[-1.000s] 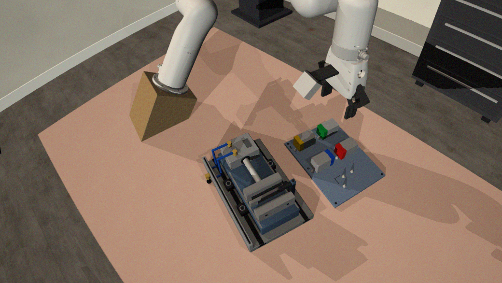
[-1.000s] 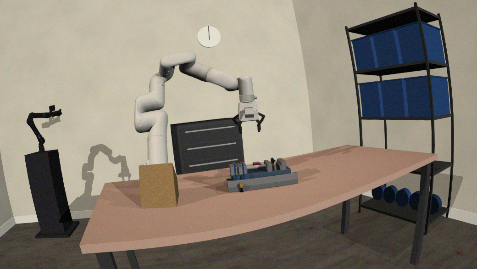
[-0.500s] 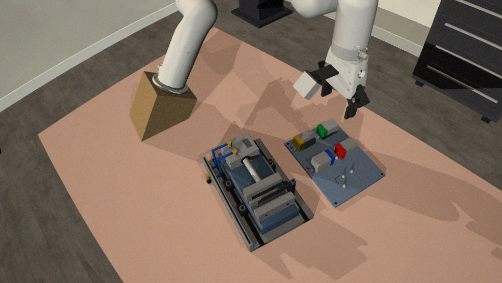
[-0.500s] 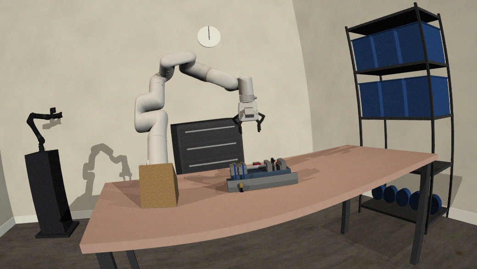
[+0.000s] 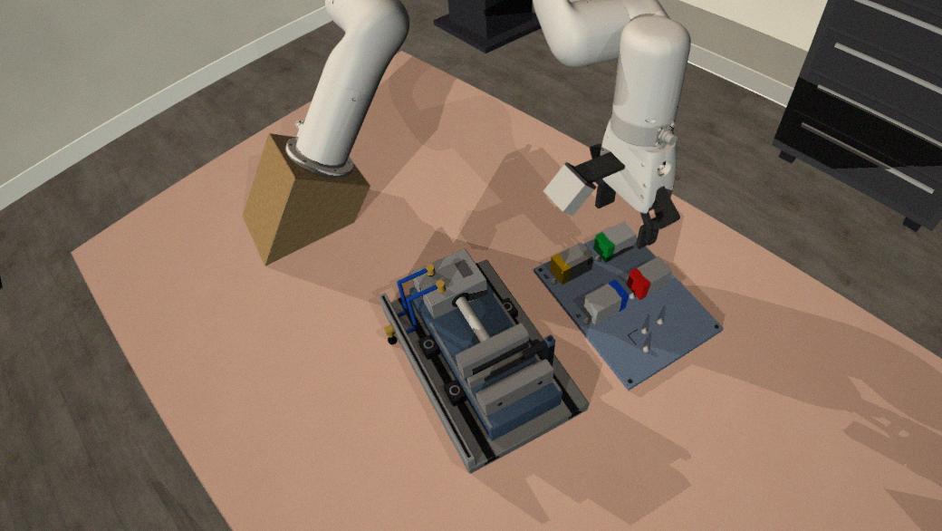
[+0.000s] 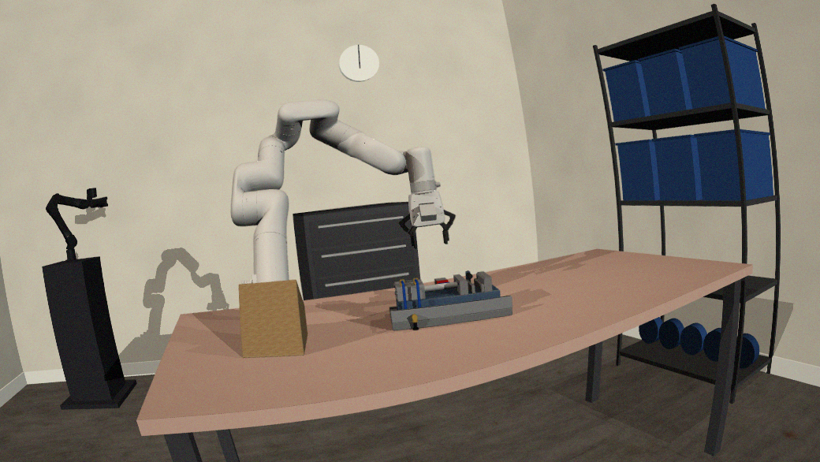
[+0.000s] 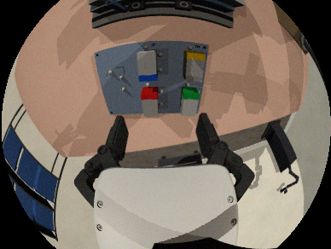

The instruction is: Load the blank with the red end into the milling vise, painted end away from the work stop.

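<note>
On the infeed plate (image 5: 685, 329) (image 7: 115, 98), your red-ended blank (image 5: 651, 275) (image 7: 149, 101) lies near the blue-ended one (image 5: 605, 302) (image 7: 147, 66), below your gripper (image 5: 619, 214) (image 6: 429, 240) (image 7: 161, 123), its jaws wide apart and holding nothing. Come down off-centre and a finger could strike either blank; grip it skewed and it may jam in the vise (image 5: 504, 369) (image 6: 452, 303).

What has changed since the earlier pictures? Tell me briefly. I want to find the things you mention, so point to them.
The end effector (image 5: 624, 218) (image 6: 430, 242) (image 7: 161, 123) has come down toward the infeed plate (image 5: 682, 346) (image 7: 117, 100); it is open and nothing was grasped or released. In the background, the small black arm's tip (image 6: 102, 202) has dipped slightly. The vise (image 5: 519, 389) (image 6: 452, 312) and the red-ended blank (image 5: 652, 274) (image 6: 440, 281) (image 7: 149, 102) stayed put.
</note>
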You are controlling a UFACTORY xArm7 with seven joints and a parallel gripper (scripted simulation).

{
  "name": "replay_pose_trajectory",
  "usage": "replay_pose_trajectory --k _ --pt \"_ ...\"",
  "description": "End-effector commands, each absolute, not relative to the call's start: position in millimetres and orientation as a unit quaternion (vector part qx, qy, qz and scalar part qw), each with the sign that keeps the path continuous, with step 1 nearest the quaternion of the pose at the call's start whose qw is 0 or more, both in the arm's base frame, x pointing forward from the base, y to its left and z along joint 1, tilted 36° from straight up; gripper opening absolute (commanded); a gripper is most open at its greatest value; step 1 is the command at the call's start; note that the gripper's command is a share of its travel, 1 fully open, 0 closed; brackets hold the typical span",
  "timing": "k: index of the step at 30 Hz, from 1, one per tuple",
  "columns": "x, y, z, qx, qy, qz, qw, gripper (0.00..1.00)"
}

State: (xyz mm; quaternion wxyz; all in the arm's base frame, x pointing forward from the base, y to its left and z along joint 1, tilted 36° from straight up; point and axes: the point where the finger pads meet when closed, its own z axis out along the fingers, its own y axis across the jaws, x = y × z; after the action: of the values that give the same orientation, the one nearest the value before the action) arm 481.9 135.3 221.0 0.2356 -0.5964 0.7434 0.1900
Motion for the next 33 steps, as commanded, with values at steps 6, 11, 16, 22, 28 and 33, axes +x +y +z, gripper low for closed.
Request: replay_pose_trajectory --k 6,11,16,22,28,33 --pt "486.8 140.0 213.8 -0.596 0.743 0.190 0.239 1.00" --pt "488.6 145.5 204.7 -0.598 0.740 0.200 0.234 1.00" --pt "489.7 148.7 199.2 -0.599 0.739 0.206 0.231 1.00" --pt "489.5 147.8 200.2 -0.599 0.739 0.205 0.231 1.00" --pt "488.7 145.0 205.1 -0.599 0.739 0.205 0.231 1.00" --pt "488.3 143.6 207.6 -0.599 0.739 0.206 0.231 1.00"
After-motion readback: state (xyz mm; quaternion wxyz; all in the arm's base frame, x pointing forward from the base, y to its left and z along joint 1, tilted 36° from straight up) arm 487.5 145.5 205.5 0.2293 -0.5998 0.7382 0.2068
